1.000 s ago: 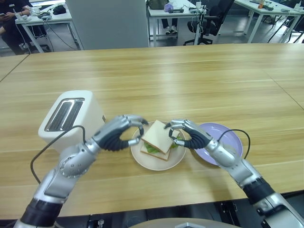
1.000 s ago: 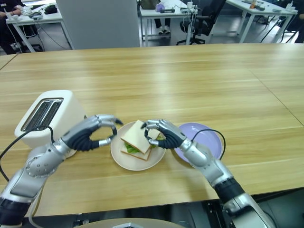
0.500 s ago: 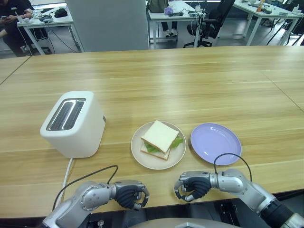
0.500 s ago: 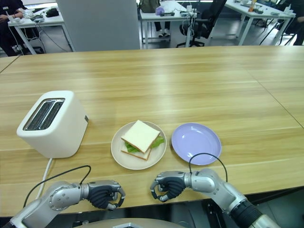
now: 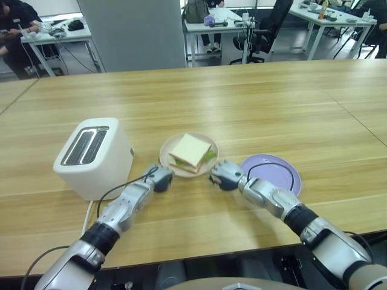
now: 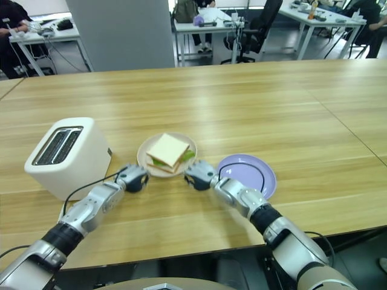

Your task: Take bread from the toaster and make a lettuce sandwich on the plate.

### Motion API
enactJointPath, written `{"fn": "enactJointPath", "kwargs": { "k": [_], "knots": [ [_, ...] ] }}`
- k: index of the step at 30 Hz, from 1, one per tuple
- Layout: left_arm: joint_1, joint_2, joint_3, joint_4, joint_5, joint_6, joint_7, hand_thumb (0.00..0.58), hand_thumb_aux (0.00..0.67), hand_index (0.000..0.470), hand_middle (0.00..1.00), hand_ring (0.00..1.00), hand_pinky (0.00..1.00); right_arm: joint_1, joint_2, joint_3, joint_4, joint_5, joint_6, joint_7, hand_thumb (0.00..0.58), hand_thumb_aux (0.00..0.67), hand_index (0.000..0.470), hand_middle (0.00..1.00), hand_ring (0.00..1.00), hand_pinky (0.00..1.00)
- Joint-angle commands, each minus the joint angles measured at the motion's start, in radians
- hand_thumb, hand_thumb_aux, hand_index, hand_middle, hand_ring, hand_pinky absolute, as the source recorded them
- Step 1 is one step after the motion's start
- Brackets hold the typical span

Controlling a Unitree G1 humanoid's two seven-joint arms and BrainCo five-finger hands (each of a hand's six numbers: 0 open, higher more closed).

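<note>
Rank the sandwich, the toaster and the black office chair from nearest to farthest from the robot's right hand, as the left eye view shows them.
1. Sandwich, on the beige plate just beyond the right hand.
2. Toaster, across on the left.
3. Black office chair, in the room behind the table.

Table (image 5: 254, 103): light wood, visible grain, satin sheen. Toaster (image 5: 94, 158): smooth cream casing, slight gloss. Purple plate (image 6: 266, 181): smooth, faintly glossy. Beige plate (image 5: 166, 154): matt. Bread (image 5: 190, 149): soft, matt. Left hand (image 5: 160, 179), right hand (image 5: 222, 175): silvery metallic shells.
</note>
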Motion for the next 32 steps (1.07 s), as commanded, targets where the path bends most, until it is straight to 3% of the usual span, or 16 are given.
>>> {"fn": "enactJointPath", "kwargs": {
  "k": [1,2,3,4,5,6,7,8,9,10,11,16,20,26,32],
  "knots": [
    [0.053,0.047,0.086,-0.109,-0.03,-0.038,0.086,0.436,0.336,0.231,1.0,1.0,1.0,0.047,-0.062,-0.056,-0.091,0.035,-0.043,-0.035,0.58,0.67,0.46,1.0,1.0,1.0],
    [0.068,0.052,0.103,-0.131,-0.046,-0.049,0.092,0.301,0.205,0.141,1.0,1.0,1.0,0.068,-0.08,-0.071,-0.12,0.046,-0.049,-0.033,0.58,0.67,0.46,1.0,1.0,1.0],
    [0.095,0.051,0.133,-0.17,-0.078,-0.064,0.1,0.0,0.0,0.0,1.0,1.0,1.0,0.096,-0.101,-0.093,-0.153,0.065,-0.056,-0.032,0.58,0.67,0.46,1.0,1.0,1.0],
    [0.113,0.049,0.153,-0.195,-0.1,-0.075,0.105,0.0,0.0,0.0,0.83,0.83,0.83,0.117,-0.114,-0.11,-0.177,0.077,-0.061,-0.03,0.58,0.67,0.46,1.0,1.0,1.0],
    [0.136,0.04,0.178,-0.226,-0.134,-0.081,0.1,0.0,0.0,0.0,0.78,0.78,0.78,0.139,-0.127,-0.126,-0.203,0.088,-0.065,-0.029,0.58,0.67,0.46,0.9,0.9,0.9],
    [0.16,0.026,0.205,-0.253,-0.172,-0.084,0.094,0.0,0.0,0.0,0.78,0.78,0.78,0.163,-0.137,-0.144,-0.226,0.102,-0.068,-0.026,0.58,0.67,0.46,0.9,0.9,0.9],
    [0.188,0.003,0.237,-0.284,-0.222,-0.085,0.092,0.0,0.0,0.0,0.66,0.66,0.66,0.194,-0.147,-0.165,-0.253,0.123,-0.072,-0.025,0.558,0.539,0.37,0.76,0.76,0.76],
    [0.214,-0.019,0.267,-0.316,-0.263,-0.085,0.094,0.0,0.0,0.0,0.47,0.47,0.47,0.223,-0.153,-0.187,-0.278,0.144,-0.074,-0.025,0.462,0.368,0.253,0.55,0.55,0.55],
    [0.233,-0.041,0.288,-0.342,-0.292,-0.092,0.1,0.0,0.0,0.0,0.31,0.31,0.31,0.25,-0.155,-0.209,-0.301,0.16,-0.07,-0.026,0.175,0.11,0.076,0.29,0.29,0.29],
    [0.251,-0.064,0.306,-0.368,-0.318,-0.108,0.112,0.0,0.0,0.0,0.11,0.11,0.11,0.276,-0.152,-0.234,-0.323,0.181,-0.068,-0.032,0.0,0.0,0.0,0.1,0.1,0.1],
    [0.265,-0.092,0.322,-0.392,-0.358,-0.135,0.119,0.0,0.0,0.0,0.0,0.0,0.0,0.3,-0.146,-0.261,-0.346,0.21,-0.073,-0.038,0.0,0.0,0.0,0.0,0.0,0.0],
    [0.327,-0.165,0.344,-0.458,-0.415,-0.321,0.209,0.0,0.0,0.0,0.0,0.0,0.0,0.402,-0.062,-0.405,-0.42,0.45,-0.142,-0.058,0.0,0.0,0.0,0.0,0.0,0.0],
    [0.347,-0.194,0.346,-0.361,-0.452,-0.46,0.248,0.0,0.0,0.0,0.0,0.0,0.0,0.459,-0.036,-0.462,-0.432,0.441,-0.23,-0.121,0.0,0.0,0.0,0.0,0.0,0.0],
    [0.339,-0.196,0.325,-0.199,-0.59,-0.587,0.143,0.0,0.0,0.0,0.0,0.0,0.0,0.439,0.025,-0.433,-0.266,0.504,-0.351,-0.061,0.0,0.0,0.0,0.0,0.0,0.0],
    [0.392,-0.208,0.339,-0.161,-0.577,-0.656,0.13,0.0,0.0,0.0,0.0,0.0,0.0,0.475,0.108,-0.404,-0.208,0.759,-0.413,0.146,0.0,0.0,0.0,0.0,0.0,0.0]
  ]
}}
